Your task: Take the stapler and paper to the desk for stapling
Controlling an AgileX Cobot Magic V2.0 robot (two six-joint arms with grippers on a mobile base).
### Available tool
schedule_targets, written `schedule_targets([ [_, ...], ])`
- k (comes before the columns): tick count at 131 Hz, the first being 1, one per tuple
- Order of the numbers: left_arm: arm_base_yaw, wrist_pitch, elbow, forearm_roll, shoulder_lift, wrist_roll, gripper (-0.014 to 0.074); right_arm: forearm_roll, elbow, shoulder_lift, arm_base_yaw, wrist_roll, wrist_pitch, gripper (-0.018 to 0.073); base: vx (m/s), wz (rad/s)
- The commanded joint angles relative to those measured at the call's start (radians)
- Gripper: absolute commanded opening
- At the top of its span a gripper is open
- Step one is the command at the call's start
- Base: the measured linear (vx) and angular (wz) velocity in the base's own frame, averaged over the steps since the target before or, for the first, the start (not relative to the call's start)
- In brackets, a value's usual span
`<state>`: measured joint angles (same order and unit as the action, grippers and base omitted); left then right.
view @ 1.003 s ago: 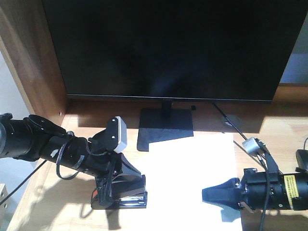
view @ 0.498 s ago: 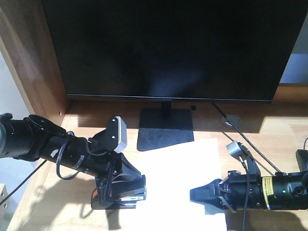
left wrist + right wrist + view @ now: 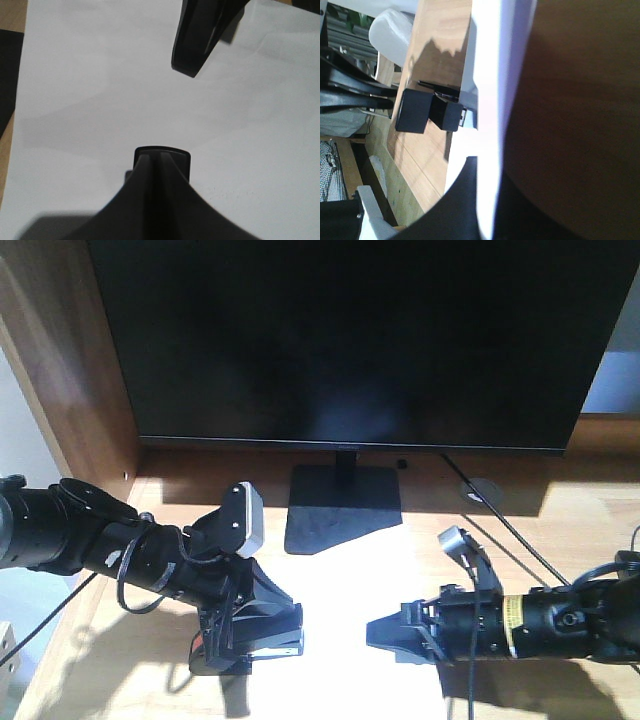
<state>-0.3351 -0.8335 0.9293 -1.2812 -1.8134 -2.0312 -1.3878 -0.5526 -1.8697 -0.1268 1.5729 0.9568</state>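
Observation:
The black stapler (image 3: pixel 262 648) with its orange-red tab lies on the light-wood desk (image 3: pixel 570 515) at the front left. My left gripper (image 3: pixel 272 620) is shut on it; the left wrist view shows the stapler's end (image 3: pixel 162 151) between the closed fingers (image 3: pixel 150 180). The white paper (image 3: pixel 350 575) lies flat in front of the monitor stand and fills the left wrist view (image 3: pixel 100 100). My right gripper (image 3: pixel 385 635) is shut on the paper's right part. In the right wrist view the sheet (image 3: pixel 487 75) runs edge-on between the jaws, with the stapler end (image 3: pixel 427 112) beyond.
A large black monitor (image 3: pixel 350 340) on a flat black stand (image 3: pixel 345 505) fills the back. A dark brown side panel (image 3: pixel 70 370) rises at the left. A grey cable grommet (image 3: pixel 485 492) with a cable sits behind the right arm.
My right gripper has moved left with the paper in it, sliding the sheet toward the stapler. The left arm and the stapler have stayed in place.

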Motion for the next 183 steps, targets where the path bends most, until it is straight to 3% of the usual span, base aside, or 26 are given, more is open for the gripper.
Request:
schedule_targets([
  [1,-0.005,-0.037,0.023,-0.045,0.041,-0.002,-0.0006,0.092,-0.017,0.031,-0.021,-0.037,0.035,-0.0002,0.0,0.0],
  [45,-0.005,-0.037,0.023,-0.045,0.041,-0.002,-0.0006,0.233,-0.009,0.03,-0.025,-0.028,0.03,-0.0002,0.0,0.0],
  [183,-0.005,-0.037,0.023,-0.045,0.041,-0.002,-0.0006,0.194,-0.009,0.03,-0.025,0.003,0.055,-0.0002,0.0,0.0],
])
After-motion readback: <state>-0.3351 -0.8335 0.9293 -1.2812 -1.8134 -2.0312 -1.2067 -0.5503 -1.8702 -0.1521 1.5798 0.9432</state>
